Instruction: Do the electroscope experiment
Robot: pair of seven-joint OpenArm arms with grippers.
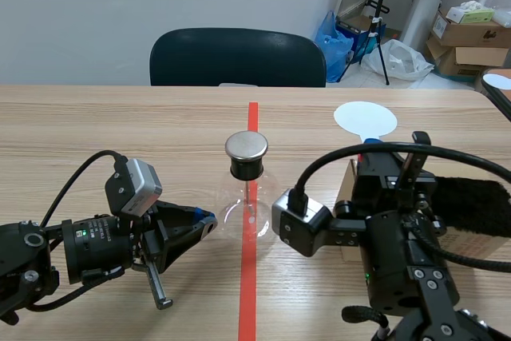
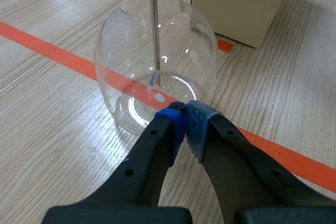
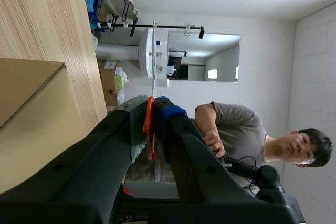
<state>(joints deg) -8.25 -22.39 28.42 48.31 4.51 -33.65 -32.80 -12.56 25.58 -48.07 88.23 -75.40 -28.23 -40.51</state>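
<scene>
I count one electroscope flask (image 1: 246,197), standing on the red tape line (image 1: 249,293) at the middle of the scene frame. It has one metal disc (image 1: 246,146) on its black stopper (image 1: 246,168) and one rod (image 2: 156,35) hanging inside the glass. My left gripper (image 2: 185,115) sits at the lower left, pads pressed together with nothing between them. Its tips are just beside the flask's wall, and I can't tell if they touch. My right gripper (image 3: 152,111) is clamped on one thin paddle (image 1: 365,120), whose round white blade shows at centre right. One cardboard box (image 2: 241,3) and one black fur piece (image 1: 473,205) lie at right. One dark chair (image 1: 238,57) stands behind the table (image 1: 120,125).
</scene>
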